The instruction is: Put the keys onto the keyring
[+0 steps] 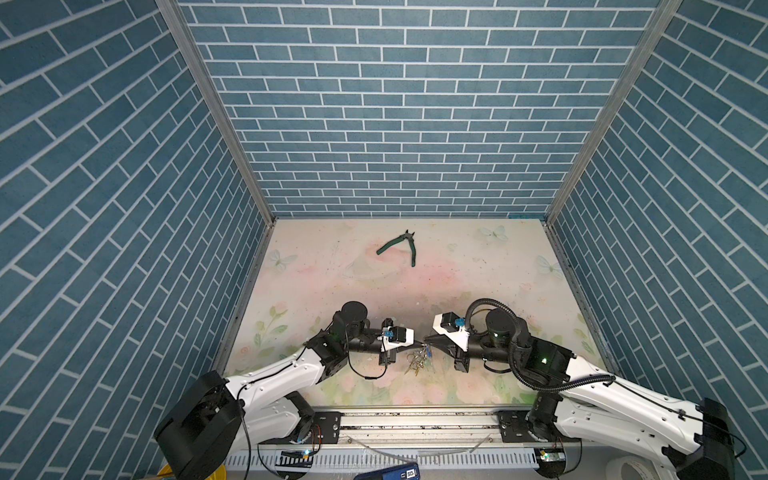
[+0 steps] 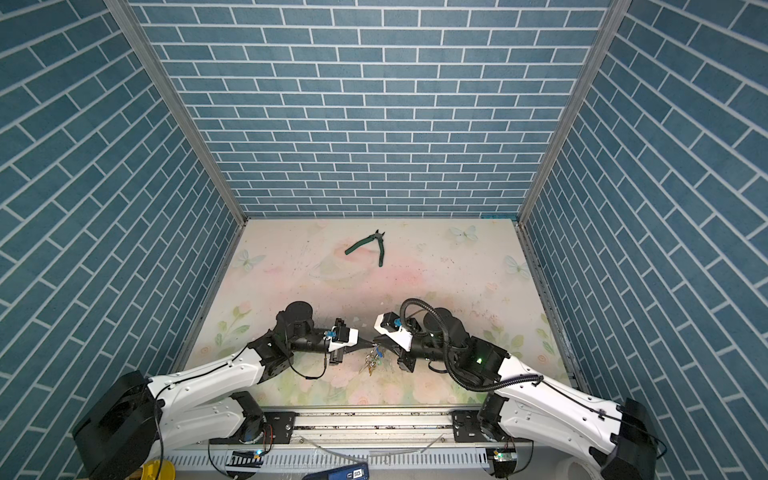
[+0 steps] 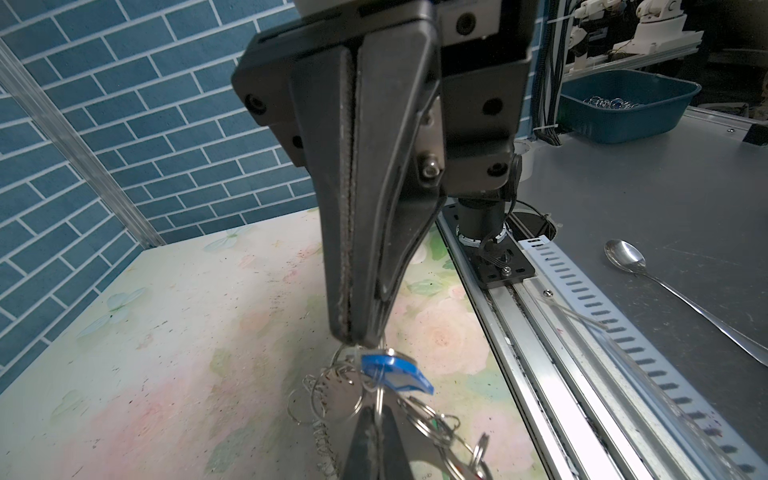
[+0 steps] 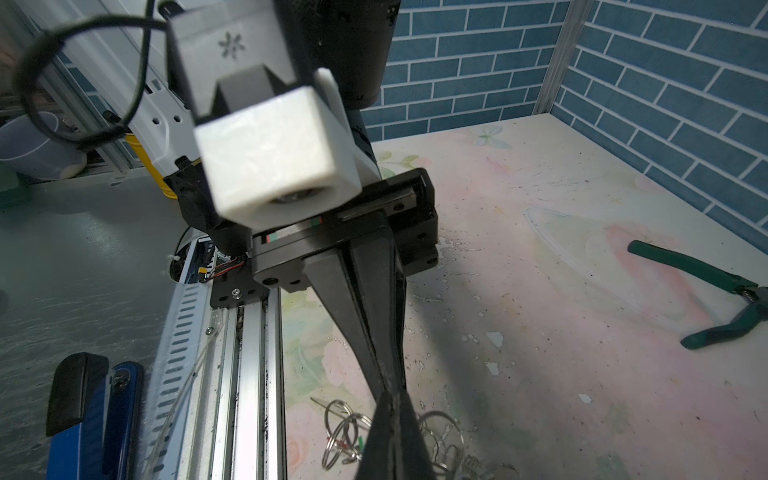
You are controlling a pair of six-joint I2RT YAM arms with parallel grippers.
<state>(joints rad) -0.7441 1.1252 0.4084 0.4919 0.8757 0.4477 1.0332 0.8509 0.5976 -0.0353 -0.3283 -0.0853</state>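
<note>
Silvery metal rings of the dark grey oval keyring (image 1: 417, 362) hang in a loose bunch in both top views. They are well above the floral tabletop (image 1: 498, 291) near its front edge, right under the spot where the left gripper (image 1: 419, 342) and the right gripper (image 1: 430, 341) meet tip to tip. Both grippers are clenched, and the green-handled pliers (image 1: 400, 245) lie well apart toward the back. In the left wrist view the keys (image 3: 395, 372), a small silvery metal key on an oblong blue plastic tag, sit at the top of the bunch. The right gripper, seen large and head-on, nips the small ring at the tag's head, while the left gripper, close under the lens, pinches a thin wire loop of the keyring. The tag hangs by its ring end, its long axis slanting down and away toward the front rail; I cannot tell which blade belongs to it. In the right wrist view the two tips touch above the rings and the tag is hidden. The dark hoop itself shows clearly nowhere. I judge the threading under way rather than finished: it is unclear whether the tag's ring already sits on a loop, and letting go remains.
</note>
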